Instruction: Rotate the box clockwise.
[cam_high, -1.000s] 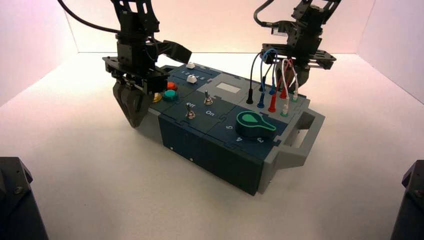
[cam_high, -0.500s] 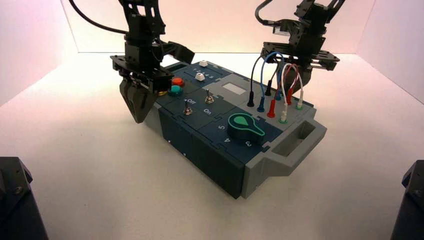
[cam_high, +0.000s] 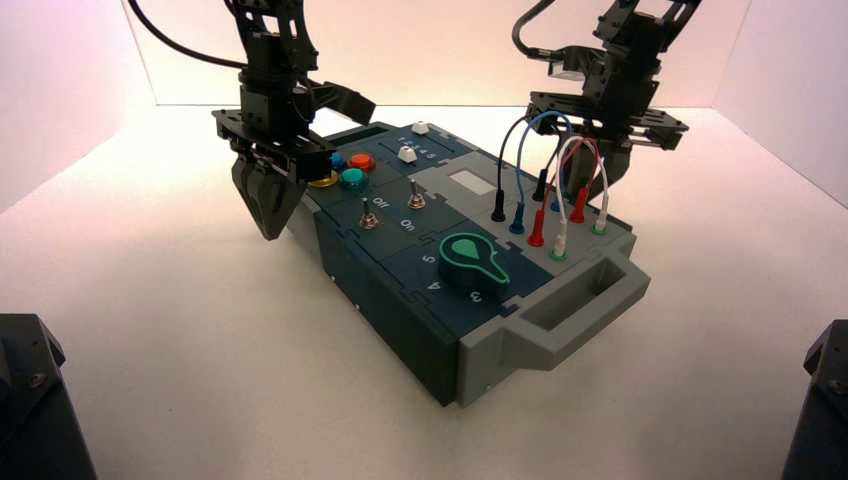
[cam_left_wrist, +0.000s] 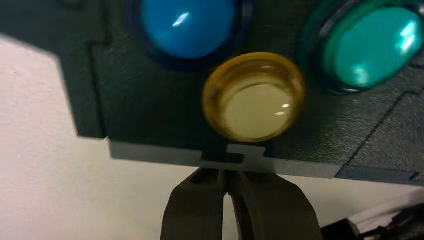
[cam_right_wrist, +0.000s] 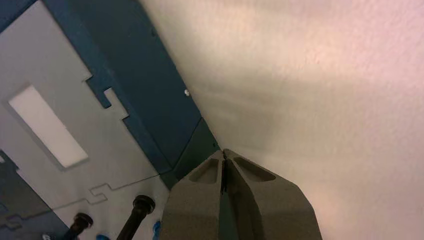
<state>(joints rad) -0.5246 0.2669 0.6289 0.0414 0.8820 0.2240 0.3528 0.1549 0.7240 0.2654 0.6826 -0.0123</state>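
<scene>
In the high view, the dark-blue and grey button box (cam_high: 408, 243) lay on the white table (cam_high: 190, 380), its long axis running from 11 o'clock to 5 o'clock. From the box's middle, the coloured buttons (cam_high: 354, 179) sat at 10 o'clock, the metal toggle switches (cam_high: 369, 216) at 9, the green knob (cam_high: 468, 262) at 5 and the looped plug wires (cam_high: 562, 180) toward 2. One grey end handle (cam_high: 590, 310) faced 4 o'clock. The left gripper (cam_high: 270, 232) was low at the box's 9 o'clock side; the right gripper (cam_high: 592, 182) was at 2 o'clock, behind the wires.

In the left wrist view, the left claw's fingers were pressed together at the box's edge, near the amber button; the blue and teal buttons lay farther in.

In the right wrist view, the right claw's fingertips met at the box's dark-blue side, near black plugs (cam_right_wrist: 143, 206). Contact with the box could not be told.
</scene>
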